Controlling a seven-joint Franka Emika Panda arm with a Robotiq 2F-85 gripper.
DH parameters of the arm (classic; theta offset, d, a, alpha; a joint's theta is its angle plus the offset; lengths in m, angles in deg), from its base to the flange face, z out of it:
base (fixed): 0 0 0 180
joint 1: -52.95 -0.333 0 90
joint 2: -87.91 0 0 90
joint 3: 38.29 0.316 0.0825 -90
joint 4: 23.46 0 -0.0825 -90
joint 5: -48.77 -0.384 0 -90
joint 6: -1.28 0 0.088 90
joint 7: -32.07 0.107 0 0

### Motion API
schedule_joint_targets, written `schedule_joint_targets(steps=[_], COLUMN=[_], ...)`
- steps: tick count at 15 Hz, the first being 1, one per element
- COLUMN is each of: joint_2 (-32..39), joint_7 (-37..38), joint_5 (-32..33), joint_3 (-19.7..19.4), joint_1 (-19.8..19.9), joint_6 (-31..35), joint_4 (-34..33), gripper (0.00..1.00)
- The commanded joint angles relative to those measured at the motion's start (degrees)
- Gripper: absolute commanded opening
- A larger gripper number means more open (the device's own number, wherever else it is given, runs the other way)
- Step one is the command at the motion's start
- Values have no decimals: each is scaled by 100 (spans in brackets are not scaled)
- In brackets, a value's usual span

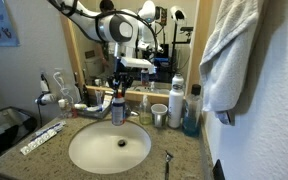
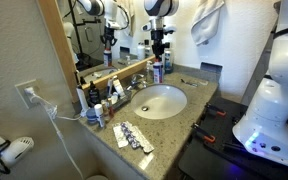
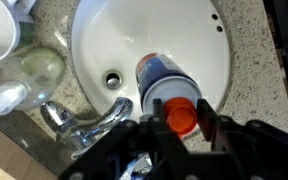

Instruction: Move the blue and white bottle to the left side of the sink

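In an exterior view, my pincer [image 1: 118,90] hangs straight down off the white arm [image 1: 114,28]. It's pinching the small slim blue and white bottle with the reddish-orange top [image 1: 117,110] near its neck. The bottle hangs upright, clear of the counter, at twelve o'clock of the round white sink [image 1: 89,150].

I read this as the carry step: bottle up, not yet set down.

In an exterior view from the side, the arm drops in vertically from above with the wrist straight. The pincer [image 2: 158,58] is over the back rim, and the bottle [image 2: 157,73] is again at twelve o'clock of the basin [image 2: 174,103].

Wrist view: I look straight down the bottle [image 3: 162,75], its orange cap clamped between my dark fingers [image 3: 214,128]. White bowl [image 3: 184,35] lies beneath, with the dark drain [image 3: 111,77] at nine o'clock of the bottle and the chrome faucet [image 3: 89,120] at seven.

Next, I reckon, comes a level sideways carry to the speckled counter at the sink's left. Then a slow descent, upright, before letting go.
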Motion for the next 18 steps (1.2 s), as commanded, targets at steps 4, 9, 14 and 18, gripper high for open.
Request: schedule_joint_targets(steps=[4, 9, 14, 18], joint_2=[-10, 146, 428, 728], joint_7=[-503, -824, -1261, -1547], joint_5=[136, 139, 105, 115], joint_3=[192, 343, 491, 598], joint_1=[-241, -414, -518, -577], joint_6=[-343, -377, -384, -437], joint_4=[-202, -334, -540, -794], gripper=[12, 12, 12, 12])
